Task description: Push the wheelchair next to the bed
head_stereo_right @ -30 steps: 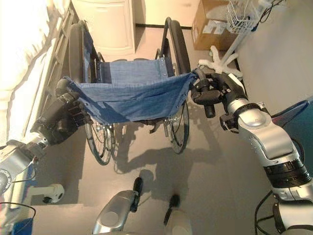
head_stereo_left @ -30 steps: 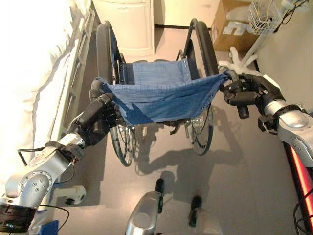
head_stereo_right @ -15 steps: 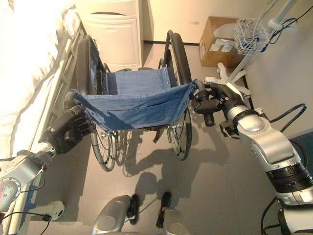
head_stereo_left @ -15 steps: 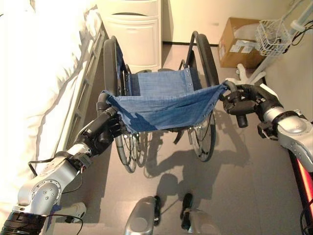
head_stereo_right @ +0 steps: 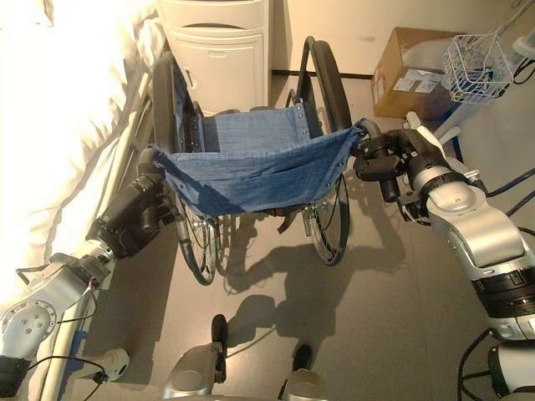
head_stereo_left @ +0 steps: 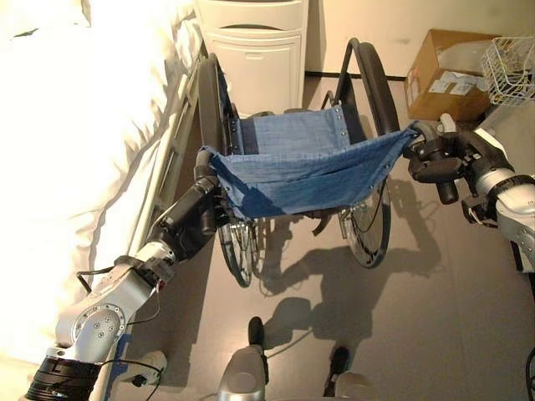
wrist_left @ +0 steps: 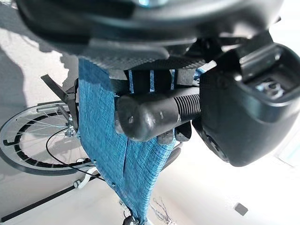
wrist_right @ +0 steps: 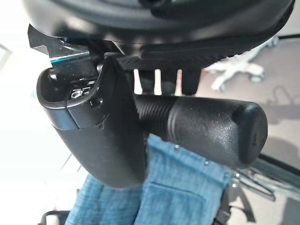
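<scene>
The wheelchair [head_stereo_left: 297, 163], with a blue denim back sling and black wheels, stands close along the white bed [head_stereo_left: 75, 167] on its left side. My left hand [head_stereo_left: 196, 219] is curled round the left push handle [wrist_left: 154, 115]. On the other side my right hand [head_stereo_left: 443, 159] grips the right push handle [wrist_right: 201, 124]. In each wrist view the black ribbed grip lies across the palm with the fingers wrapped over it.
A white bedside cabinet [head_stereo_left: 255, 50] stands just ahead of the wheelchair. A cardboard box [head_stereo_left: 443, 75] and a stand with a wire basket [head_stereo_left: 512, 71] are at the far right. The bed's side rail [head_stereo_left: 171, 167] runs beside the left wheel. Grey floor lies open to the right.
The camera has moved forward with me. The wheelchair has rolled ahead along the bed toward the cabinet, with both hands still on its handles.
</scene>
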{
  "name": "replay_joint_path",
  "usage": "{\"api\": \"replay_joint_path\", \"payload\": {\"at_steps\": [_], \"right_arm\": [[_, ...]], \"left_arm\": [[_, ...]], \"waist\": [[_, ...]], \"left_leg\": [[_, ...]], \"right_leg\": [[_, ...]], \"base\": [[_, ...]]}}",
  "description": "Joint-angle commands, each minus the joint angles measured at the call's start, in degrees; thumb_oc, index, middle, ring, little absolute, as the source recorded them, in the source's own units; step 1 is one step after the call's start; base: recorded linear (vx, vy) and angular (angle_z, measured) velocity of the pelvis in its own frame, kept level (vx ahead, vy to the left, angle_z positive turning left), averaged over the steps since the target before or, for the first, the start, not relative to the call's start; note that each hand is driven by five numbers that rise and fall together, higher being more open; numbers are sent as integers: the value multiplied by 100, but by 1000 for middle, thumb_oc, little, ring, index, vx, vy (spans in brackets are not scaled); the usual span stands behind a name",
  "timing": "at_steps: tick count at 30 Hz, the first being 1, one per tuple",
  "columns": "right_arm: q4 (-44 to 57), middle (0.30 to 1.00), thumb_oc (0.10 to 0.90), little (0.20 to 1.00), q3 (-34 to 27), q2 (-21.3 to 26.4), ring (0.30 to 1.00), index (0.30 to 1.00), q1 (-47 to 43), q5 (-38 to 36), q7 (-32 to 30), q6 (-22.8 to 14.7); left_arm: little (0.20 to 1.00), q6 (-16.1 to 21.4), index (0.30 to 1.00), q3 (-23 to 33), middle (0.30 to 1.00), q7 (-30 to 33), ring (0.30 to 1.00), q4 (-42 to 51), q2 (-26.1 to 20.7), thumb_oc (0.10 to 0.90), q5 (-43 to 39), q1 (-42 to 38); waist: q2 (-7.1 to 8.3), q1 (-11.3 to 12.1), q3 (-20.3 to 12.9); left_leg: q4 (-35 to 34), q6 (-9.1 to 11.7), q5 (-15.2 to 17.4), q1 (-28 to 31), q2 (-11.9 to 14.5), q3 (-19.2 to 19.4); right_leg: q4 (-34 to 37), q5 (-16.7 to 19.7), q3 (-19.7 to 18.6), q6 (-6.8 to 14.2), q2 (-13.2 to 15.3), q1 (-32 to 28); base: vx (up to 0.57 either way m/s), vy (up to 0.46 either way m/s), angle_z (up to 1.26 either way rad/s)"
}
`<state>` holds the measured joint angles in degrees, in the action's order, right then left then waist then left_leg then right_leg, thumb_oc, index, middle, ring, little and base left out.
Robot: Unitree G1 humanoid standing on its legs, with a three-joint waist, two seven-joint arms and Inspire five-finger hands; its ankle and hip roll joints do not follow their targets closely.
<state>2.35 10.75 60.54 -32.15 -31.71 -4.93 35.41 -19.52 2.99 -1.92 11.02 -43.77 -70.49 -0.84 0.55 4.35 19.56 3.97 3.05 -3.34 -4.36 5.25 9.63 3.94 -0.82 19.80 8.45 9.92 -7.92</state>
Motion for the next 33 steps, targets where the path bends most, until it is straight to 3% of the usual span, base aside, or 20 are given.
{"api": "replay_joint_path", "payload": {"at_steps": [1, 19, 26, 27, 28, 29, 30, 31, 33], "right_arm": [[995, 300, 400, 300, 649, -200, 300, 300, -499, -306, 645, -887], [763, 300, 400, 300, 985, -681, 300, 300, -676, -174, 341, -669], [676, 300, 400, 300, 999, -744, 300, 300, -653, -191, 200, -616], [655, 528, 552, 528, 990, -749, 528, 528, -640, -164, 170, -622], [642, 618, 612, 618, 984, -754, 618, 618, -632, -139, 157, -627], [616, 900, 800, 900, 970, -747, 900, 900, -626, -110, 139, -634], [595, 900, 800, 900, 943, -746, 900, 900, -608, -88, 102, -625], [585, 900, 800, 900, 929, -742, 900, 900, -599, -74, 69, -620], [569, 900, 800, 900, 865, -680, 900, 900, -568, -83, -10, -639]], "left_arm": [[300, 1177, 300, 1046, 300, -224, 300, 190, -290, 400, -320, -363], [300, 922, 300, 1057, 300, -266, 300, 711, -191, 400, -90, -118], [300, 886, 300, 1104, 300, -196, 300, 689, -185, 400, -71, -85], [300, 880, 300, 1102, 300, -165, 300, 679, -182, 400, -53, -87], [300, 878, 300, 1097, 300, -147, 300, 672, -181, 400, -43, -88], [455, 877, 455, 1092, 455, -104, 455, 648, -176, 504, 0, -92], [726, 879, 726, 1105, 726, -55, 726, 606, -175, 684, 61, -83], [900, 875, 900, 1126, 900, -21, 900, 574, -184, 800, 92, -80], [900, 896, 900, 1193, 900, 109, 900, 491, -226, 800, 84, -74]], "waist": [[121, 337, -693], [203, 772, -695], [202, 803, -757], [199, 801, -760], [196, 800, -760], [194, 798, -762], [188, 796, -772], [188, 793, -780], [178, 766, -824]], "left_leg": [[482, 314, 45, -40, 26, -197], [515, 283, 37, -105, -83, -432], [418, 294, 42, -56, -88, -415], [412, 293, 48, -51, -93, -414], [410, 292, 50, -50, -96, -414], [400, 292, 56, -40, -94, -408], [372, 289, 70, -22, -101, -402], [351, 287, 81, -5, -106, -394], [263, 287, 80, 51, -117, -369]], "right_leg": [[-713, -24, -33, -418, -309, 653], [-516, -21, 173, -425, -373, 277], [-427, -8, 211, -407, -387, 180], [-419, -7, 209, -404, -386, 172], [-416, -5, 209, -403, -385, 166], [-408, -2, 212, -398, -381, 154], [-392, 4, 213, -390, -380, 139], [-384, 10, 211, -383, -378, 129], [-341, 21, 199, -361, -382, 98]], "base": [[63, 3, 5], [29, -15, 1], [1, -4, 1], [0, 0, 0], [0, 0, 0], [0, 0, 0], [0, 0, 0], [0, 0, 0], [0, 0, 0]]}}
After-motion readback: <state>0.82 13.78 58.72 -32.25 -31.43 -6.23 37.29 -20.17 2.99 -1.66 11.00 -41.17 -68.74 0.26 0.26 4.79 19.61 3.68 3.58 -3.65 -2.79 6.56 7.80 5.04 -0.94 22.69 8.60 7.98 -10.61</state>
